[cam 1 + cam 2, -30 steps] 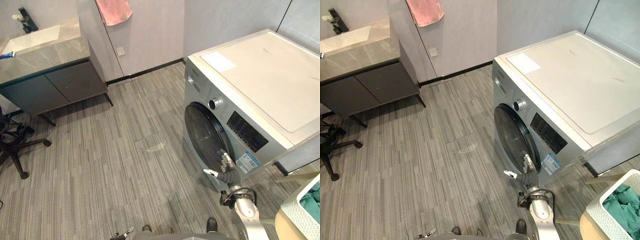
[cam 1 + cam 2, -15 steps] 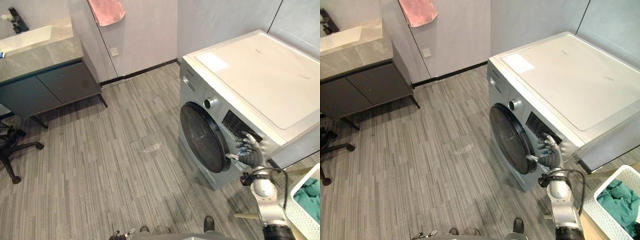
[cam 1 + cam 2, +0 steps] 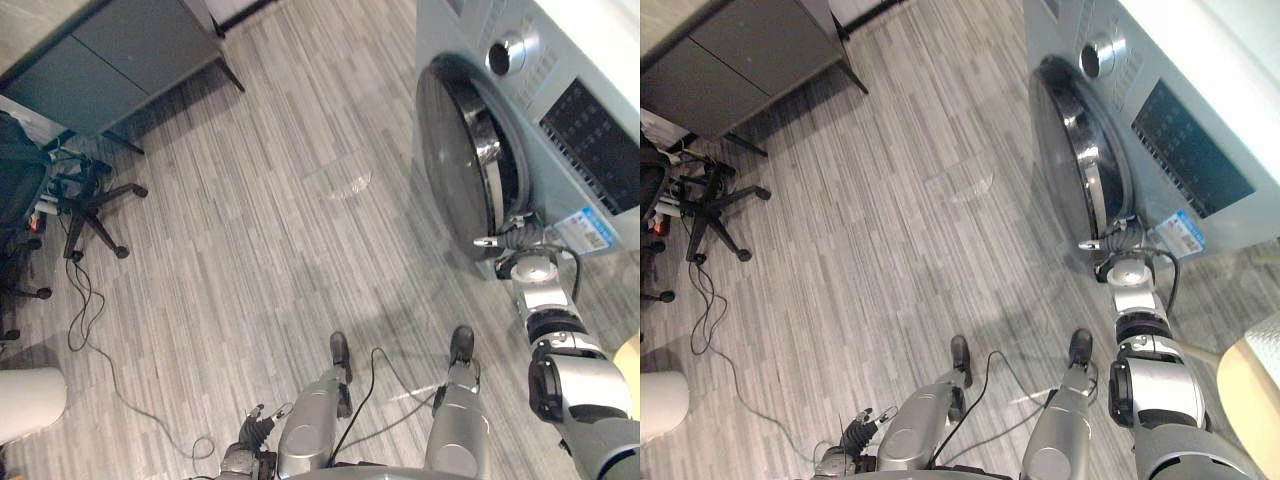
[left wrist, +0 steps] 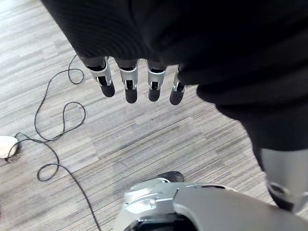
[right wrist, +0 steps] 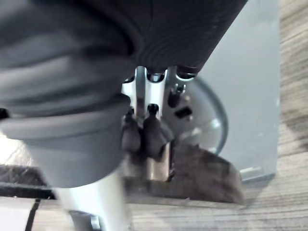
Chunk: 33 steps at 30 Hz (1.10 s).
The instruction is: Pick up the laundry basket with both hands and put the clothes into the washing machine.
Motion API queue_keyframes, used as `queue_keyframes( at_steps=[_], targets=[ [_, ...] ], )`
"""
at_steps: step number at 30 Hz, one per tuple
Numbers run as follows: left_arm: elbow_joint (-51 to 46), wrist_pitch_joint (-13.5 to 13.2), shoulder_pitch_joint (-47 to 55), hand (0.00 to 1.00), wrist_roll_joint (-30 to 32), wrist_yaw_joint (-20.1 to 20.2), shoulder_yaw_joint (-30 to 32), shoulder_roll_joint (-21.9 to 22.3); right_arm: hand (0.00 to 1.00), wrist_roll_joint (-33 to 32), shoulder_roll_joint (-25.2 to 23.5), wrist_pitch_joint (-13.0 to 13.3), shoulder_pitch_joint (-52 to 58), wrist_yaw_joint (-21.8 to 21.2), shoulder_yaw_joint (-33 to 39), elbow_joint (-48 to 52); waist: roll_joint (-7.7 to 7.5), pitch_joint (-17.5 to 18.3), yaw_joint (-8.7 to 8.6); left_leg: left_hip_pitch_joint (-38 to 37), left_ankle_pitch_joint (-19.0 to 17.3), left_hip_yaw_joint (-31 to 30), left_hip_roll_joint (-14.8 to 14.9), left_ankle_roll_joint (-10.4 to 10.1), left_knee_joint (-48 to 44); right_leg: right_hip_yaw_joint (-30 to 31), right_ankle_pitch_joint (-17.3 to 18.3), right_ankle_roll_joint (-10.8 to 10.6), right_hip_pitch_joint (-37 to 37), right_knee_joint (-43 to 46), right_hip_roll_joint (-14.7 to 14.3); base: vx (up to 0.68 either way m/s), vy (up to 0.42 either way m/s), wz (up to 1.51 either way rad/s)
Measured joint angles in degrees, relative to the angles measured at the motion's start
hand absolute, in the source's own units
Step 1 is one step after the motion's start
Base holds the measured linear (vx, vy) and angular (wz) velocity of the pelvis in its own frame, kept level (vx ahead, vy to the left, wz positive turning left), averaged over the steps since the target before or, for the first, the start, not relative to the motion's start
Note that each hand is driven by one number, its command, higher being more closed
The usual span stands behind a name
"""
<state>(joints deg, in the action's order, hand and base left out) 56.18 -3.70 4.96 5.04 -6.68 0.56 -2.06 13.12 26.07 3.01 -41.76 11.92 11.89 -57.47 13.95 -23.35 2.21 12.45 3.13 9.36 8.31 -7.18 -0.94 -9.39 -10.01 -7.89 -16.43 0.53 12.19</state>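
Note:
The silver washing machine [image 3: 590, 110] stands at the right, and its round dark door [image 3: 455, 165] is ajar, the chrome rim standing off the front. My right hand [image 3: 512, 240] is at the door's lower edge, its fingers [image 5: 153, 113] straight at the rim. Low at my left side hangs my left hand [image 3: 255, 435], with its fingers [image 4: 130, 86] straight over the floor and holding nothing. A beige round stand [image 3: 1250, 390] shows at the right edge with a pale corner of the laundry basket [image 3: 1268, 335] above it; the clothes are hidden.
A dark vanity cabinet [image 3: 110, 60] on thin legs stands at the back left. A black office chair [image 3: 85, 200] is at the left, and a white bin [image 3: 25, 400] sits at the lower left. Grey plank floor [image 3: 260, 250] lies open before the machine.
The camera has tipped down and moved closer. My right hand has dropped from the control panel to the door's lower edge, and the door now stands ajar.

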Motion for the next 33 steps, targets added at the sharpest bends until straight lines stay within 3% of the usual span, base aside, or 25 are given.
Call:
queue_keyframes(
  at_steps=[4,6,9,12,15,17,19,20,22,23,26,33],
  targets=[
    [-0.7,-0.4,-1.3,0.00,-0.5,-0.7,-1.7,-0.8,0.00,-0.6,0.3,0.6,-0.8,1.5,-0.9,0.0,0.38,-0.4,-0.34,1.2,0.6,-1.4,-0.5,-0.2,1.0,-1.2,-0.3,0.3,-0.3,-1.1,0.3,-0.03,0.020,0.12],
    [-0.3,-0.4,-2.6,0.00,-0.6,-1.1,-2.4,-1.0,0.00,-2.7,-0.5,0.0,0.9,3.3,-3.4,4.8,0.52,-0.5,-0.35,2.2,0.9,-1.9,-0.5,-0.7,1.1,-1.4,-0.8,0.5,-1.0,-1.7,0.2,-0.02,0.005,0.04],
    [0.2,-0.3,-4.0,0.00,-0.9,-1.6,-2.2,-0.8,0.00,-12.4,-2.9,-0.1,8.8,4.2,-8.2,18.2,1.15,-0.8,-0.30,2.0,1.1,-3.0,-0.2,-0.9,1.7,-1.6,-1.0,0.6,-1.1,-1.9,-0.4,0.01,-0.015,-0.04],
    [0.6,-0.2,-4.0,0.00,-0.9,-2.3,-0.6,-0.4,0.00,-16.1,-7.8,1.3,18.6,3.0,-18.5,30.5,0.98,-0.7,-1.40,1.7,1.5,-3.1,0.8,-0.9,2.1,-1.9,-1.3,0.9,-0.8,-2.3,-1.5,0.07,-0.037,-0.06],
    [0.6,-0.2,-4.1,0.00,-0.8,-2.3,0.3,-0.2,0.00,-19.1,-12.4,2.5,23.0,-3.8,-33.3,34.3,0.55,-0.5,-1.39,0.2,1.5,-4.5,1.7,-1.0,2.0,-3.5,-1.1,0.9,2.1,-3.2,-2.5,0.09,-0.031,0.14],
    [0.7,-0.2,-4.1,0.00,-0.8,-2.4,0.5,-0.4,0.00,-21.6,-16.7,2.8,23.6,-7.5,-41.9,34.3,-0.55,0.8,-0.70,-0.7,1.5,-5.6,1.8,-1.0,1.9,-5.0,-1.1,0.8,4.5,-4.5,-2.7,0.09,-0.014,0.38],
    [0.7,-0.2,-4.1,0.00,-0.8,-3.5,1.9,-1.1,0.00,-25.2,-22.9,3.4,23.6,-11.7,-49.7,34.3,-3.62,3.7,0.64,-0.9,1.5,-7.7,1.5,-1.0,1.9,-7.4,-1.0,0.7,7.2,-6.2,-2.7,0.07,0.005,0.50],
    [0.7,-0.2,-4.1,0.00,-0.9,-3.6,2.2,-1.4,0.00,-26.1,-24.3,3.5,23.6,-12.4,-50.8,34.3,-4.51,4.4,1.13,-0.9,1.5,-8.1,1.5,-1.0,1.9,-8.1,-0.8,0.5,7.6,-6.2,-2.7,0.05,0.012,0.57],
    [0.7,-0.2,-4.0,0.00,-0.8,-3.8,2.7,-2.6,0.00,-27.3,-27.4,4.4,23.7,-13.5,-52.4,34.9,-7.72,6.3,3.00,-1.2,1.5,-10.1,1.3,-1.0,1.9,-10.5,-0.1,0.2,9.5,-6.2,-2.5,0.03,0.020,0.58],
    [0.7,-0.2,-4.0,0.00,-0.8,-3.8,4.0,-2.8,0.00,-27.3,-28.0,4.5,23.7,-13.6,-52.4,35.6,-9.30,7.1,3.61,-1.1,1.5,-11.0,1.0,-1.1,1.9,-11.3,0.2,0.1,10.4,-6.2,-2.3,0.01,0.017,0.51],
    [2.5,0.5,-3.9,0.00,0.1,-4.6,6.7,-2.8,0.00,-28.3,-27.0,4.7,24.8,-13.5,-50.9,36.9,-12.00,8.6,4.60,-1.3,1.5,-11.2,0.3,-1.0,2.1,-12.2,0.2,0.0,11.0,-6.2,-1.5,-0.03,0.050,0.19],
    [3.2,1.7,-7.8,0.00,2.2,-4.6,8.7,-3.7,0.00,-23.6,-20.2,4.6,38.7,-11.7,-35.7,45.0,-14.71,9.6,4.37,-0.2,1.1,-8.3,1.3,-1.1,2.6,-8.8,-0.1,0.5,7.2,-6.2,-2.3,-0.03,0.021,-0.25]
  ],
)
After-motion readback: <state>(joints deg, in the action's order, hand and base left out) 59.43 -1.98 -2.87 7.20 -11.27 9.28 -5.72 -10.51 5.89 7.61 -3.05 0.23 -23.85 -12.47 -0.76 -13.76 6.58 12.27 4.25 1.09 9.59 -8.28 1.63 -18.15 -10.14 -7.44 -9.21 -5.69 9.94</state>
